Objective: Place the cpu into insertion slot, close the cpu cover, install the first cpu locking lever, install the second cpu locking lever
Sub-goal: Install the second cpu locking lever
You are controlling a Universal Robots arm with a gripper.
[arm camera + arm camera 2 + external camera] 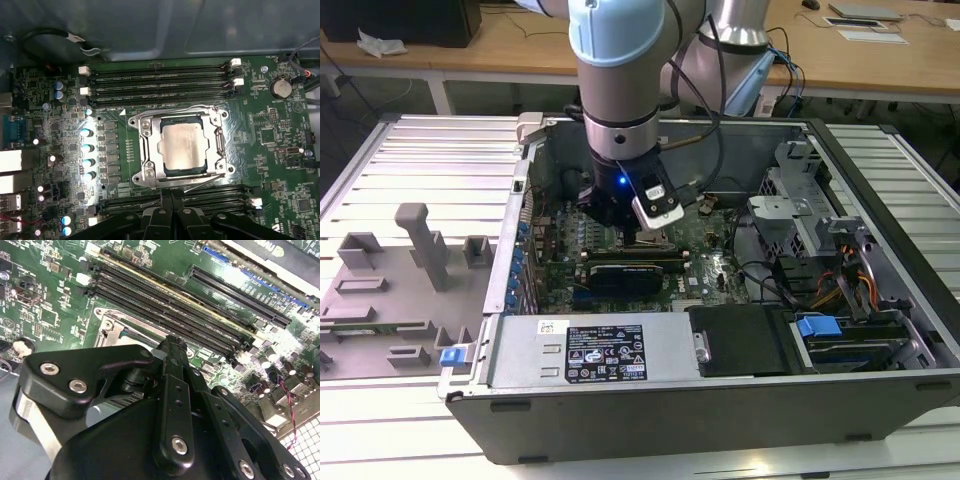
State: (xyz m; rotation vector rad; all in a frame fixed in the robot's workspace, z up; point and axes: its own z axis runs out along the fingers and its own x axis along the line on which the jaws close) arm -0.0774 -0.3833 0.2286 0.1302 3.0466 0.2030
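1. Above the motherboard, black gripper (171, 200) with fingers pressed together, pinching nothing I can see.
2. Just beyond its tip: small square silvery-tan cpu (182, 147), seated flat in the socket.
3. Thin dark-silvery cpu cover frame (150, 150) lies down around the chip; thin wire locking lever (202, 183) runs along the socket edge nearest the gripper.
4. First wrist view gives the socket straight on; exterior view has the pale-blue arm (620, 60) reaching down into the open grey computer case (720, 400).
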